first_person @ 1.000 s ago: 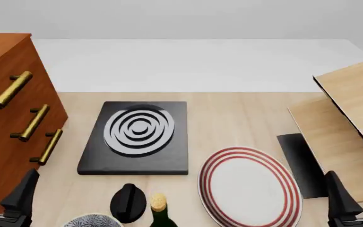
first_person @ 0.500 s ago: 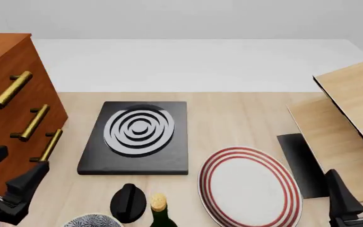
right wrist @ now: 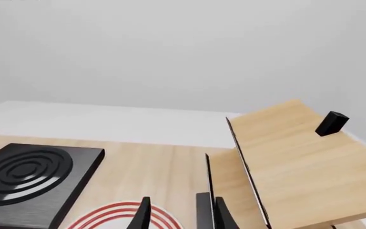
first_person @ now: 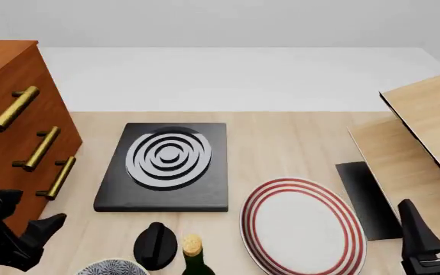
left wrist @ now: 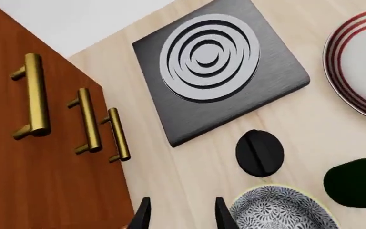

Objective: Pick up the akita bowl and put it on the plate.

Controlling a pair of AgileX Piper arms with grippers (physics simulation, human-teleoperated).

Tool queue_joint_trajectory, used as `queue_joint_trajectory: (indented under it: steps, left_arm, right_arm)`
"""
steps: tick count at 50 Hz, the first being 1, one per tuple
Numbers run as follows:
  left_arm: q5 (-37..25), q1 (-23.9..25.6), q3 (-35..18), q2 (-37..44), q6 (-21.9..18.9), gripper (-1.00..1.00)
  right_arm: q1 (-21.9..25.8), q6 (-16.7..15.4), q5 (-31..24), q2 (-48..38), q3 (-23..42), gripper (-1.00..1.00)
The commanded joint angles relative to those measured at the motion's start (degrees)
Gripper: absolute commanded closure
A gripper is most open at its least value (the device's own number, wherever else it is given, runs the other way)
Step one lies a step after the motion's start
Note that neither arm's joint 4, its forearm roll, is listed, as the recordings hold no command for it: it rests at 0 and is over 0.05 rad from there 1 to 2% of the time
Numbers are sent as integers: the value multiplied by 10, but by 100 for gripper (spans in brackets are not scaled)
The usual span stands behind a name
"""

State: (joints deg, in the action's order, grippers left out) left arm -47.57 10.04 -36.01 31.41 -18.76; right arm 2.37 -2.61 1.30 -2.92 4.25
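Note:
The akita bowl, patterned black and white with a pale rim, shows only its far edge at the front view's bottom left; the left wrist view shows more of the akita bowl. The plate, white with red rings, lies flat at the front right, apart from the bowl. My left gripper hovers open and empty beside the cabinet, left of the bowl; its fingertips stand just beside the bowl's rim. My right gripper is open and empty, right of the plate.
A wooden drawer cabinet with brass handles stands at the left. A black slab with grey rings lies at the centre. A black knob and a green bottle stand between bowl and plate. A wooden rack of slanted boards and a black mat are at the right.
My left gripper has dropped lower and turned toward the table near the bowl. The right gripper has shifted slightly. Bowl and plate have not moved.

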Motion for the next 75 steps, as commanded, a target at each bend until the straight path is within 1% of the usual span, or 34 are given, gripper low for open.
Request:
queue_joint_trajectory:
  steps: [1, 7, 8, 10, 12, 13, 14, 15, 17, 19, 21, 22, 23, 24, 25, 27, 29, 30, 37, 39, 42, 43, 44, 45, 47, 48, 52, 53, 54, 55, 57, 59, 73, 75]
  left_arm:
    - [-65, 25, -17, 25, 26, -100]
    - [-78, 31, 3, 9, 18, -100]
    - [-80, 45, 7, 15, 36, -100]
    - [-77, 44, 18, 10, 39, -100]
    - [-78, 60, 28, 16, 59, -100]
    - [-80, 56, 32, 11, 51, -100]
    - [-82, 69, 34, 14, 63, -100]
    - [-82, 63, 36, 9, 56, -100]
    - [-81, 77, 47, 12, 70, -100]
    - [-76, 67, 54, 8, 59, -100]
    - [-68, 78, 69, 17, 73, -100]
    - [-68, 70, 69, 12, 63, -100]
    - [-68, 90, 73, 19, 85, -100]
    - [-67, 97, 74, 21, 92, -100]
    - [-60, 81, 82, 14, 75, -100]
    - [-43, 105, 110, 29, 101, -100]
    - [-33, 108, 127, 24, 98, -100]
    - [-31, 101, 137, 19, 85, -100]
    - [5, 111, 163, 47, 106, -100]
    - [10, 105, 169, 46, 98, -100]
    - [19, 125, 174, 56, 117, -100]
    - [27, 134, 174, 68, 138, -100]
    - [30, 136, 174, 73, 144, -100]
    - [44, 127, 183, 79, 133, -100]
    - [54, 128, 190, 85, 134, -100]
    - [68, 138, 201, 98, 146, -100]
    - [101, 138, 226, 115, 140, -100]
    - [114, 153, 230, 128, 159, -100]
    - [117, 151, 232, 130, 156, -100]
    - [136, 164, 242, 146, 172, -100]
    - [151, 162, 251, 156, 168, -100]
    - [165, 174, 259, 168, 182, -100]
    - [232, 184, 292, 218, 196, -100]
    - [240, 179, 297, 223, 190, -100]
  right_arm:
    - [-6, 1, 14, -15, 2, -100]
    - [-8, 0, 3, -8, 9, -100]
    - [-9, 1, 3, -6, 9, -100]
    - [-12, 2, 7, -8, 8, -100]
    - [-11, 3, 17, -17, 5, -100]
    - [-11, 2, 21, -22, 3, -100]
    - [-11, 1, 23, -24, 2, -100]
    - [-11, 1, 24, -25, 2, -100]
    - [-12, 2, 23, -24, 3, -100]
    - [-13, 3, 21, -22, 3, -100]
    - [-13, 4, 18, -19, 4, -100]
    - [-13, 4, 19, -20, 3, -100]
    - [-13, 3, 18, -19, 3, -100]
    - [-13, 3, 18, -19, 3, -100]
    - [-12, 3, 18, -18, 3, -100]
    - [-12, 3, 18, -19, 3, -100]
    - [-13, 3, 25, -24, 1, -100]
    - [-13, 4, 28, -27, 0, -100]
    - [-10, 3, 28, -27, -1, -100]
    - [-10, 3, 29, -28, -1, -100]
    - [-10, 3, 26, -25, 0, -100]
    - [-10, 2, 25, -24, 0, -100]
    - [-11, 3, 25, -25, 0, -100]
    - [-11, 2, 25, -25, 0, -100]
    - [-11, 2, 25, -25, -1, -100]
    - [-10, 2, 24, -24, 0, -100]
    - [-10, 1, 19, -20, 2, -100]
    - [-11, 1, 19, -20, 2, -100]
    - [-11, 1, 18, -20, 2, -100]
    - [-11, 1, 17, -19, 2, -100]
    - [-11, 0, 17, -18, 2, -100]
    - [-12, 0, 17, -18, 2, -100]
    - [-11, 1, 7, -9, 4, -100]
    - [-12, 1, 2, -5, 6, -100]
